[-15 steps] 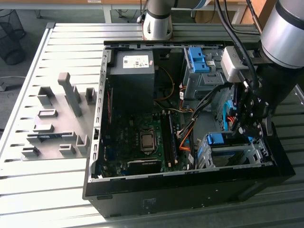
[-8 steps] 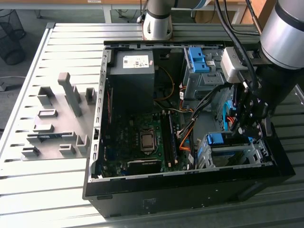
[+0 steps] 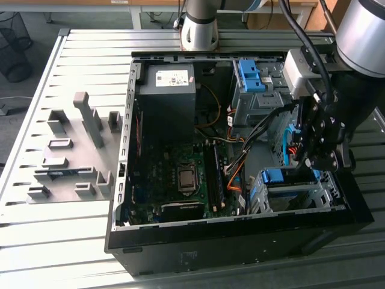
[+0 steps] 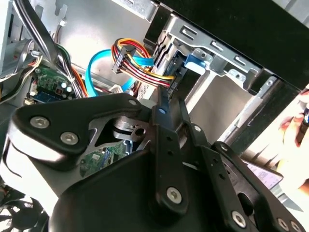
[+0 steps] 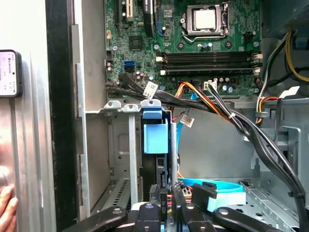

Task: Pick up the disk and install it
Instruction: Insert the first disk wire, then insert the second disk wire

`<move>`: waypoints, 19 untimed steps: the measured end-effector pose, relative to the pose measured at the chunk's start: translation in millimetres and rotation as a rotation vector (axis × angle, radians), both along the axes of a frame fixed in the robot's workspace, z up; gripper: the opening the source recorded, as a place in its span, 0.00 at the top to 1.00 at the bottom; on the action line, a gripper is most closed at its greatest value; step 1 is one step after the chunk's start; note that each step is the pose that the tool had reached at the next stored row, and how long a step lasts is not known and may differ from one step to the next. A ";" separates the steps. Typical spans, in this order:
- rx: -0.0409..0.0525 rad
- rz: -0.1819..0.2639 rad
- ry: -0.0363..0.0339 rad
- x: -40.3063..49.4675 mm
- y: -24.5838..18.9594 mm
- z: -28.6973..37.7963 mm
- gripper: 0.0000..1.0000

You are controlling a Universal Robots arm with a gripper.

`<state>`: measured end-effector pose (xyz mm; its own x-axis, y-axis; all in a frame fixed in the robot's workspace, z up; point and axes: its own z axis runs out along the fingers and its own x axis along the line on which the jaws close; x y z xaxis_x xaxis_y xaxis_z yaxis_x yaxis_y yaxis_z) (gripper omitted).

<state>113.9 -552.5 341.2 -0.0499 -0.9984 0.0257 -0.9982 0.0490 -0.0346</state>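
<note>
The disk [image 5: 156, 145] sits edge-on inside the lower metal drive cage [image 5: 120, 159], with its blue plastic rail end facing out. In the exterior view the disk [image 3: 283, 176] shows as a blue band in the cage at the case's front right corner. My gripper [image 5: 165, 189] is slightly open, its fingertips right at the disk's near end, with coloured wires showing through the thin gap between them. In the second wrist view the gripper [image 4: 170, 99] points into the cage mouth. In the exterior view the gripper [image 3: 314, 160] hangs just above that cage.
The open computer case [image 3: 120, 180] holds a motherboard [image 3: 180, 174], a grey power-supply box [image 3: 167, 90] and a second cage with a blue bracket [image 3: 249, 75]. Loose power and blue data cables [image 4: 130, 58] hang beside the cage. A person's hand [image 5: 7, 212] rests outside the case wall near a flat labelled object [image 5: 7, 72].
</note>
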 end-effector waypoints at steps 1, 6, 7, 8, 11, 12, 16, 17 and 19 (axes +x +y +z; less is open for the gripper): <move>0.0002 0.000 0.0000 0.0 0.0 -0.1 0.76; -0.0001 0.000 0.0000 0.0 0.0 0.2 0.89; -0.0001 0.000 0.0001 0.0 0.0 0.2 0.89; 0.0000 0.000 0.0000 0.0 0.0 0.2 0.89; 0.0000 0.000 0.0000 0.0 0.0 0.2 0.89; -0.0001 0.000 0.0000 0.0 0.0 0.3 0.89; -0.0001 0.000 0.0000 0.0 0.0 0.4 0.89; -0.0001 0.000 0.0000 0.0 0.0 0.4 0.89; 0.0000 0.000 0.0001 0.0 0.0 0.4 0.89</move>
